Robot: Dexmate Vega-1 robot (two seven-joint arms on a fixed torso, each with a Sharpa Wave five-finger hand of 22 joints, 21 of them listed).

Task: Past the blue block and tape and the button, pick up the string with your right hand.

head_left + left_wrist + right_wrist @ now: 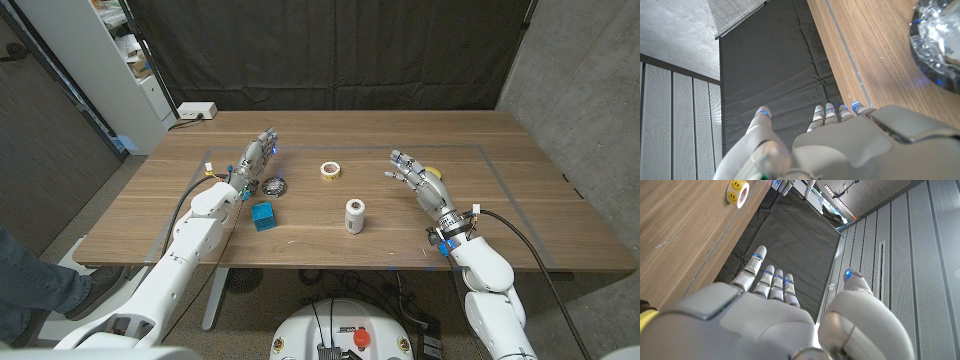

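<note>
A white spool of string [355, 216] stands upright near the table's middle front. A blue block [263, 216] sits to its left, and a shiny round button [274, 186] [940, 40] lies just behind the block. A yellow tape roll [331, 170] [737, 191] printed with smiley faces lies further back. My right hand [420, 182] [770, 315] hovers to the right of the spool and behind it, fingers apart, holding nothing. My left hand [256, 157] [840, 145] stands by the button with its fingers stretched out and empty.
A small yellow thing [434, 172] peeks out from behind my right hand. A thin taped outline [480, 150] marks a rectangle on the wooden table. A white power strip [196, 111] lies on the table at the far left corner. A person's leg [30, 280] shows at the left edge.
</note>
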